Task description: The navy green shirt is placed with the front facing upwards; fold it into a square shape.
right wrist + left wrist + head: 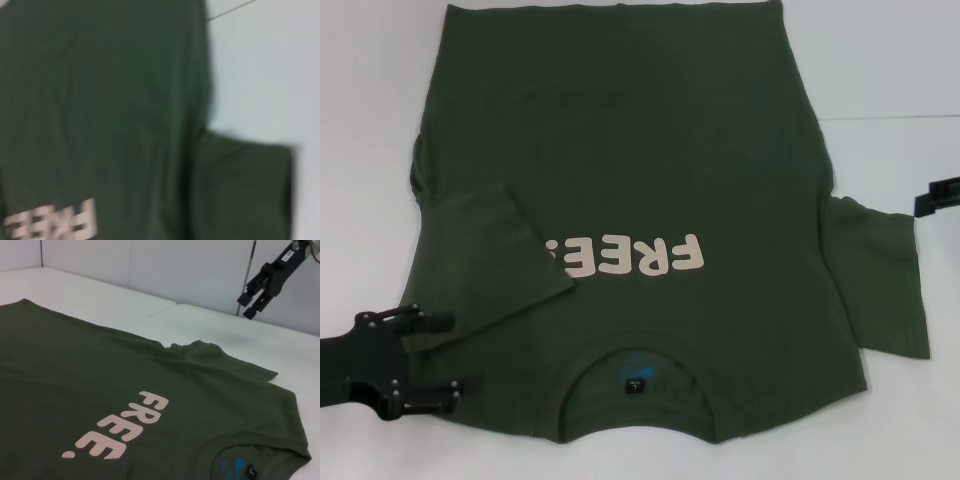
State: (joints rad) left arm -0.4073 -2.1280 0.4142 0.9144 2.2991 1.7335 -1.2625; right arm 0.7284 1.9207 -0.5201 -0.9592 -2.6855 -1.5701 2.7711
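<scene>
One navy green shirt (640,170) here, spread front-up on the white table (890,70), filling most of the head view. Its long axis runs away from the robot, collar (635,375) at the near end and hem at the far end, so the cream "FREE!" lettering (625,258) reads upside down. Two sleeves: the left sleeve (485,260) is folded in over the chest, covering part of the "!"; the right sleeve (880,280) lies flat, sticking out. Two grippers: left gripper (455,355) sits spread at the folded sleeve's corner near the collar, pinching nothing. Right gripper (255,302) hangs above bare table beyond the right sleeve, fingers wide apart, empty.
</scene>
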